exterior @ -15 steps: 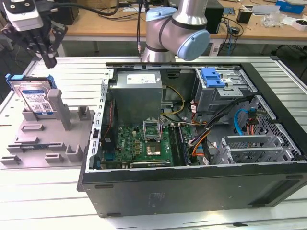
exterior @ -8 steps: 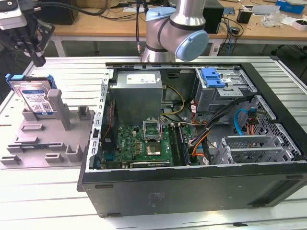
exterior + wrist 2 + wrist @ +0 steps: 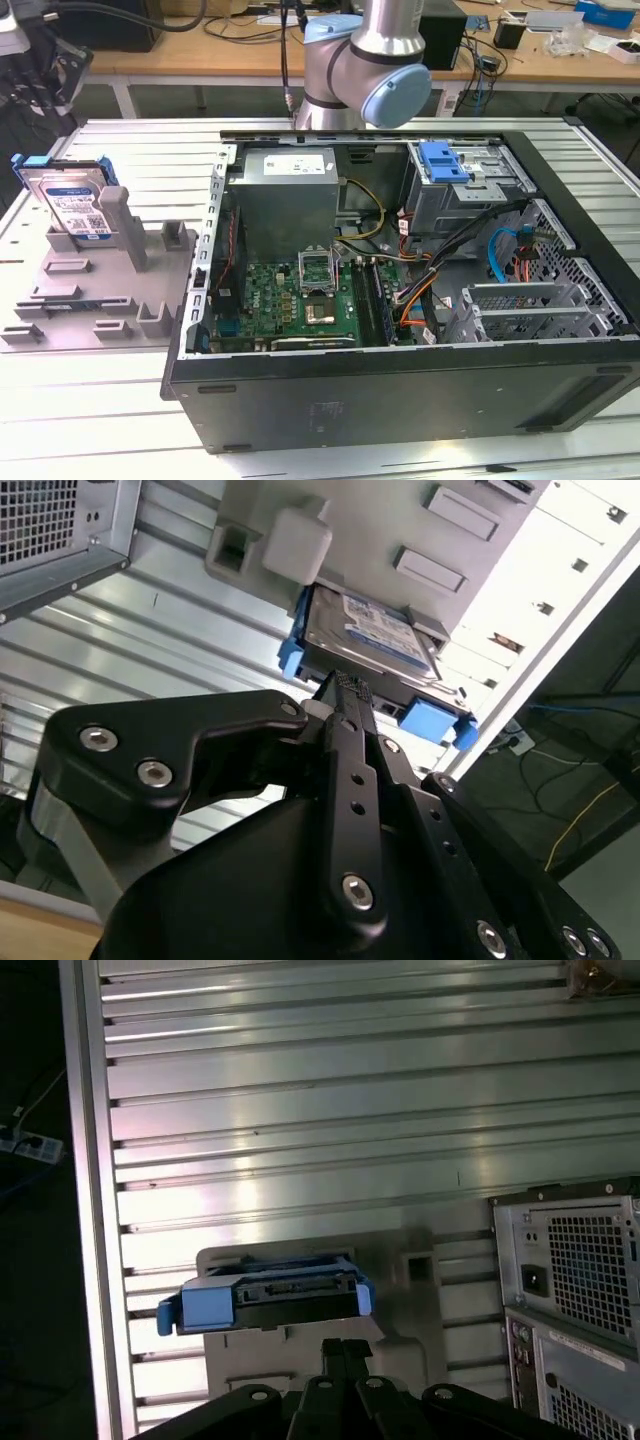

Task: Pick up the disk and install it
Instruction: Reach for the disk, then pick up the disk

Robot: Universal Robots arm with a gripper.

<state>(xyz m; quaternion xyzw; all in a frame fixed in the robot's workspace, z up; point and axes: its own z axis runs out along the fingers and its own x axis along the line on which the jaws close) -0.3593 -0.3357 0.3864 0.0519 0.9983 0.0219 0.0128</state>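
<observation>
Status at this frame: nothing done on the task yet, by my read.

The disk point(image 3: 72, 200) was parked on edge in the grey fixture point(image 3: 100, 290) at the exterior view's left. It sat on the slatted table point(image 3: 90, 420), well apart from the open PC case point(image 3: 400, 385). Its blue frame and printed label were visible. Both wrist views had it in sight in the same holder point(image 3: 375, 630) point(image 3: 270, 1295).

The gripper point(image 3: 346, 1345) looked narrow, with fingertips together and nothing between them. The second wrist view gave the same reading point(image 3: 340, 685). It pointed toward the disk. I saw no contact. I couldn't judge the gap to the disk from the wrist views.

In the exterior view the gripper was at the left edge, above the disk in the fixture.

The drive cage point(image 3: 455, 180) with the blue latch sat in the case's far corner, toward the exterior view's right. I couldn't see inside the bay, so I couldn't confirm it was free. Cables ran just beside it.

My judgement:
- Pick: not started. The disk was untouched in its holder.
- Install: not started.
- Everything was left to do: the grasp, the transfer over the case wall and the seating in the cage.
</observation>
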